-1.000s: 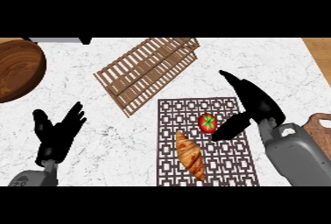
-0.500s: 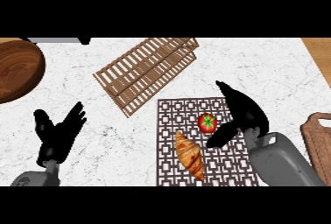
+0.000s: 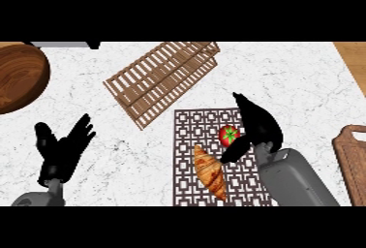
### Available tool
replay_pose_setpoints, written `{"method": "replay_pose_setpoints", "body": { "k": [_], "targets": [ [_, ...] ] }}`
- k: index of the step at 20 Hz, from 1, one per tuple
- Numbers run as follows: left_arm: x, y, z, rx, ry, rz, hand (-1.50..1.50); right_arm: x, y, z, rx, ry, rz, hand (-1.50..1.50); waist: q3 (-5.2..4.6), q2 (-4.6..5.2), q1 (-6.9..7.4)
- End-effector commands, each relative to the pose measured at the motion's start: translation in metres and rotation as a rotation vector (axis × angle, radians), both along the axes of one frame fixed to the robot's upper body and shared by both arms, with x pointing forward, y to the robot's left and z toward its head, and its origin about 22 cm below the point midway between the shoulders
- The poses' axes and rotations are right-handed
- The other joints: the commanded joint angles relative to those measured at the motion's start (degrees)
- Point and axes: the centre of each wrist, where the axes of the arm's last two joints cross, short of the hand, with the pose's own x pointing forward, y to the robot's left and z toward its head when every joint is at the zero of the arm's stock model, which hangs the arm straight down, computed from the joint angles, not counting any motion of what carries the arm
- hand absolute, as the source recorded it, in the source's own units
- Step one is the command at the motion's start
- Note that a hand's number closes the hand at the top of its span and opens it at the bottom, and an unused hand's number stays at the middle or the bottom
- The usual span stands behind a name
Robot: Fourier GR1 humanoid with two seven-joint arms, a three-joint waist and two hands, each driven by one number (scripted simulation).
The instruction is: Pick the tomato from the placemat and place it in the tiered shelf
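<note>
A small red tomato with a green stem lies on the dark patterned placemat. My right hand is directly to the tomato's right, fingers straight and pointing away, thumb angled down past the tomato toward the croissant; it is open and not closed round the tomato. The wooden slatted tiered shelf lies tilted beyond the placemat, up and left. My left hand rests open at the lower left, fingers up.
A croissant lies on the placemat just below the tomato. A round wooden bowl sits at the far left edge. A wooden board shows at the right edge.
My right hand has moved left across the placemat and now stands right beside the tomato. The left hand, tomato and croissant have stayed put.
</note>
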Motion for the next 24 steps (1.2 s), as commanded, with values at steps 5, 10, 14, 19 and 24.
{"method": "replay_pose_setpoints", "body": {
  "k": [5,10,14,19,24],
  "targets": [
    [0.0,0.013,-0.02,0.011,0.027,0.008,0.0,0.002,-0.001,-0.031,-0.064,-0.005,-0.031,-1.5,-0.15,0.15,-0.19],
    [-0.003,-0.002,-0.005,0.002,0.034,0.008,0.0,0.008,-0.002,-0.041,-0.105,-0.019,-0.038,-1.5,-0.14,0.11,-0.06],
    [-0.003,0.006,-0.008,-0.001,0.021,0.003,0.0,0.02,0.01,-0.054,-0.064,-0.043,-0.028,-1.5,-0.14,0.16,0.08],
    [-0.004,0.008,-0.009,-0.011,0.023,0.015,0.0,0.026,0.014,-0.072,-0.061,-0.045,-0.006,-1.5,-0.13,0.18,0.17],
    [-0.005,0.012,0.001,0.009,0.033,0.011,0.0,0.015,0.01,-0.067,-0.044,-0.033,0.042,-1.5,-0.14,0.09,-0.08]
  ]
}}
